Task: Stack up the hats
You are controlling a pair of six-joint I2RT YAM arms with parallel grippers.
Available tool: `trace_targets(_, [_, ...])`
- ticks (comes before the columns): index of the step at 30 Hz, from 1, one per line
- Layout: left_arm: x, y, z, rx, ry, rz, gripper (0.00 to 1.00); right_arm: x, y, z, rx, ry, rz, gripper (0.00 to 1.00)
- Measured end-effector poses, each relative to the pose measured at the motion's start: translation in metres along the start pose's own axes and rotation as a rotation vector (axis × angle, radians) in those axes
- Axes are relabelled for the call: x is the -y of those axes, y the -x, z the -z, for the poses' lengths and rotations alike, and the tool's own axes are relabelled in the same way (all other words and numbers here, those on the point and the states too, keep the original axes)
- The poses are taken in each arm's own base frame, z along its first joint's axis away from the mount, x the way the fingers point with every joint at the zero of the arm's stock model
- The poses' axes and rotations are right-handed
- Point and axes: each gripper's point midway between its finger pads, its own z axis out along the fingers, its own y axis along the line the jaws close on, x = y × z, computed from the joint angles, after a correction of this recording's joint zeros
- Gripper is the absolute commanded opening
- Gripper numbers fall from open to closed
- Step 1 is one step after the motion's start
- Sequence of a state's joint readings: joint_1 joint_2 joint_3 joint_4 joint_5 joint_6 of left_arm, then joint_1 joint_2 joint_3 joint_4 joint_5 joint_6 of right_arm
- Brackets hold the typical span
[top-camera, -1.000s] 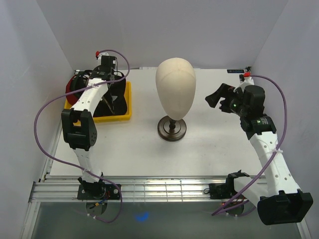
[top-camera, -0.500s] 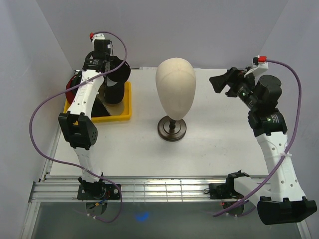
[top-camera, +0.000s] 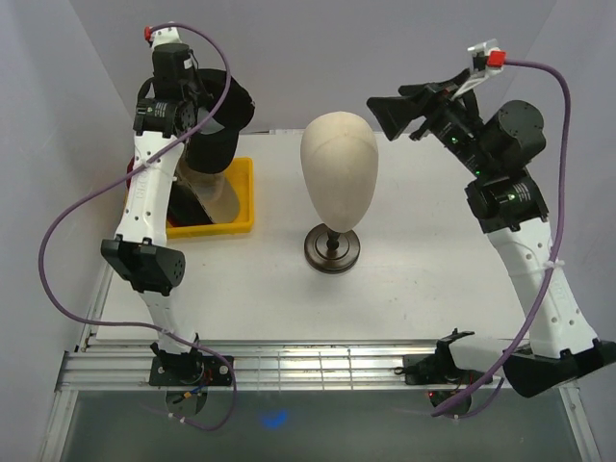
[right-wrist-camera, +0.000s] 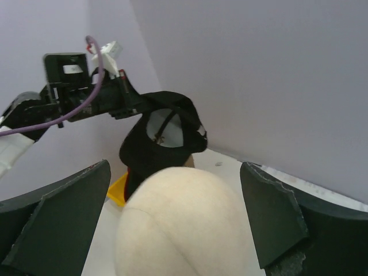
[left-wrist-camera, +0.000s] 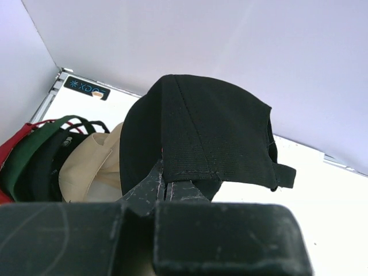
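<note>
The left gripper [left-wrist-camera: 167,185] is clamped on the edge of a black cap [left-wrist-camera: 201,129], held high at the upper left of the top view; the dummy head [top-camera: 338,173] stands to its right, mid-frame. The right gripper [top-camera: 390,114], at the upper right, has its fingers wide apart and holds nothing

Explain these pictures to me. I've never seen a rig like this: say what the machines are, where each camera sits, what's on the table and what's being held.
Two robot arms are bolted at the table's near edge. One camera looks down from above, and one more rides on each wrist. The left gripper is shut on a black cap, holding it in the air near a yellow tray. The tray holds more caps, among them a tan cap, a green cap and a red cap. The right gripper is open and empty, raised beside the mannequin head.
</note>
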State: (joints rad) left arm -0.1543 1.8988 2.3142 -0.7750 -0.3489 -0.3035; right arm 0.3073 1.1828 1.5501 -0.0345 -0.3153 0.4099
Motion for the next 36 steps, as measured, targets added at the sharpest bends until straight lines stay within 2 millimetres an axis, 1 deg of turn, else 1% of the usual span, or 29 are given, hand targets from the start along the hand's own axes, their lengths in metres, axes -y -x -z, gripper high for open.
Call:
trace_targets(2, [0.0, 0.004, 0.007, 0.002, -0.009, 0.011, 0.0, -0.031, 0.003, -0.016, -0.005, 0.079, 0.022, 0.98])
trace_targets(4, [0.0, 0.008, 0.013, 0.008, -0.013, 0.02, 0.0, -0.062, 0.004, -0.028, -0.009, 0.151, 0.044, 0.98])
trace_targets(5, [0.0, 0.01, 0.016, 0.012, -0.013, 0.025, 0.0, -0.077, 0.003, -0.032, -0.011, 0.182, 0.055, 0.98])
trace_targets(7, [-0.001, 0.012, 0.021, 0.013, -0.013, 0.034, 0.0, -0.099, 0.002, -0.036, -0.012, 0.226, 0.072, 0.98])
trace_targets(11, [-0.003, 0.009, 0.025, -0.005, -0.006, 0.054, 0.0, -0.143, -0.008, -0.04, -0.021, 0.283, 0.118, 0.98])
trace_targets(14, [-0.006, 0.003, 0.026, -0.028, 0.005, 0.061, 0.0, -0.186, -0.024, -0.045, -0.035, 0.32, 0.165, 0.98])
trace_targets(16, [-0.009, 0.0, 0.028, -0.043, 0.012, 0.068, 0.0, -0.212, -0.041, -0.047, -0.052, 0.326, 0.199, 0.99])
trace_targets(18, [-0.013, -0.003, 0.031, -0.059, 0.014, 0.079, 0.0, -0.232, -0.064, -0.049, -0.084, 0.317, 0.236, 1.0])
trace_targets(20, [-0.017, -0.005, 0.034, -0.073, 0.017, 0.094, 0.0, -0.244, -0.089, -0.052, -0.121, 0.286, 0.282, 1.0])
trace_targets(23, [-0.026, -0.008, 0.041, -0.097, 0.018, 0.126, 0.0, -0.252, -0.126, -0.059, -0.172, 0.209, 0.349, 0.99])
trace_targets(24, [-0.03, -0.01, 0.043, -0.108, 0.017, 0.139, 0.0, -0.253, -0.138, -0.06, -0.188, 0.185, 0.369, 0.96])
trace_targets(27, [-0.043, -0.018, 0.051, -0.146, 0.02, 0.176, 0.0, -0.254, -0.174, -0.064, -0.236, 0.126, 0.425, 0.95])
trace_targets(28, [-0.047, -0.02, 0.054, -0.158, 0.023, 0.187, 0.0, -0.253, -0.182, -0.066, -0.244, 0.113, 0.436, 0.95])
trace_targets(29, [-0.05, -0.021, 0.057, -0.166, 0.023, 0.199, 0.0, -0.252, -0.195, -0.068, -0.258, 0.097, 0.454, 0.95])
trace_targets(32, [-0.06, -0.028, 0.069, -0.188, 0.034, 0.236, 0.0, -0.251, -0.218, -0.076, -0.28, 0.073, 0.484, 0.95])
trace_targets(34, [-0.061, -0.033, 0.077, -0.202, 0.027, 0.263, 0.0, -0.253, -0.232, -0.082, -0.291, 0.068, 0.497, 0.95])
trace_targets(36, [-0.059, -0.042, 0.087, -0.226, 0.011, 0.293, 0.0, -0.255, -0.242, -0.088, -0.298, 0.065, 0.506, 0.96])
